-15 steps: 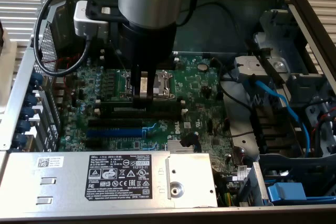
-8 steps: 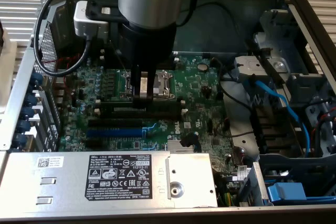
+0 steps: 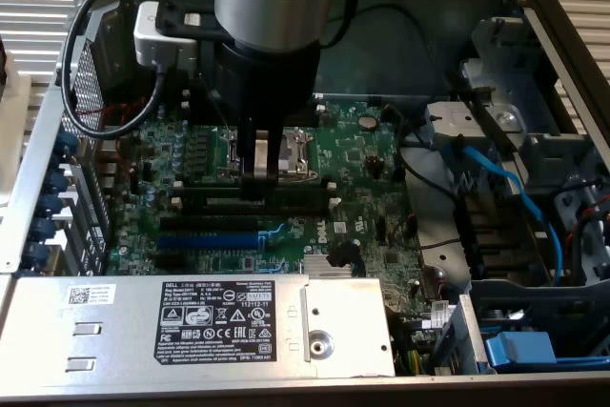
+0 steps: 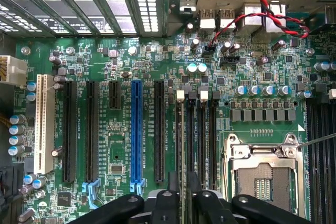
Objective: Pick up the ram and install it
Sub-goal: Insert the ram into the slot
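Presently: ram (image 4: pixel 182 140) standing in a memory slot, gripper (image 4: pixel 183 181) over its middle

Item. The ram is seen edge-on from above in the wrist view, as a long, thin strip with a pale top edge. Its faces are turned away, so chips and label cannot be made out.

Location. It stands on its long edge in the memory slot farthest from the CPU socket (image 4: pixel 262 174). A black expansion slot (image 4: pixel 159 129) is just beside it, and the blue slot (image 4: pixel 137 129) lies one place further out. Whether it is pressed fully home cannot be told.

Axis. The long axis runs along the slot, parallel to the blue slot. One end sits at a white clip (image 4: pixel 181 96); the middle passes beneath the gripper. In the exterior view, the memory slots run from the exterior view's left to its right, between CPU socket and blue slot.

Gripper. It is set over the ram near the middle of its length. It is closed, but whether it is pinching the stick cannot be told.

Views. The wrist view gives the green board (image 4: pixel 131 61) from straight above, with red and black wires (image 4: pixel 252 19) by the rear ports. The exterior view gives the arm (image 3: pixel 276 7) upright over the board, the open case (image 3: pixel 38 140), a silver power supply (image 3: pixel 114 331) along the near side and a blue cable (image 3: pixel 515 193) at the exterior view's right.
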{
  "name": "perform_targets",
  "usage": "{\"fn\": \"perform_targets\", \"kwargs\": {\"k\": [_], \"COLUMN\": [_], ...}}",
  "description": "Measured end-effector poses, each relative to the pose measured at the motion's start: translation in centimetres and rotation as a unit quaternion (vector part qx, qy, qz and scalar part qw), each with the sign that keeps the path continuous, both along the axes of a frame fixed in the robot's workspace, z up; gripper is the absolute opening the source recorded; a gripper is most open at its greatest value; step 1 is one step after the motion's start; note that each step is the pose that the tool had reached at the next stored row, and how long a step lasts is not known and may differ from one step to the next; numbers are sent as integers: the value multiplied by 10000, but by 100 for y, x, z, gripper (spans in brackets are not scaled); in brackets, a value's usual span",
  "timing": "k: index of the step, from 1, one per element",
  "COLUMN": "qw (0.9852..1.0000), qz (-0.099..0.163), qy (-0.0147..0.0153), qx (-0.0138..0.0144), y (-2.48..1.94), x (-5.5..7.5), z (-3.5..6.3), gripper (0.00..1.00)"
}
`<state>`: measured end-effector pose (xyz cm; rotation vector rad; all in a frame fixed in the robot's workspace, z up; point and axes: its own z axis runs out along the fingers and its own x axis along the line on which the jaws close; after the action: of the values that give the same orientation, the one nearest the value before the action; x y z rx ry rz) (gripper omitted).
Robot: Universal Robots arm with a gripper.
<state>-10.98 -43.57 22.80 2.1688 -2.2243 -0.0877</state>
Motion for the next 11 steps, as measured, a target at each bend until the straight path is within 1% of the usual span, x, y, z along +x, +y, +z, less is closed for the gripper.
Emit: {"fn": "perform_targets", "kwargs": {"k": [1,2,7,11], "qw": [10000,10000,10000,10000], "qz": [0,0,0,0], "qy": [0,0,1,0], "qx": [0,0,-1,-1], "y": [0,0,0,0], "x": [0,0,0,0], "z": [0,0,7,125], "gripper": [20,27,27,27]}}
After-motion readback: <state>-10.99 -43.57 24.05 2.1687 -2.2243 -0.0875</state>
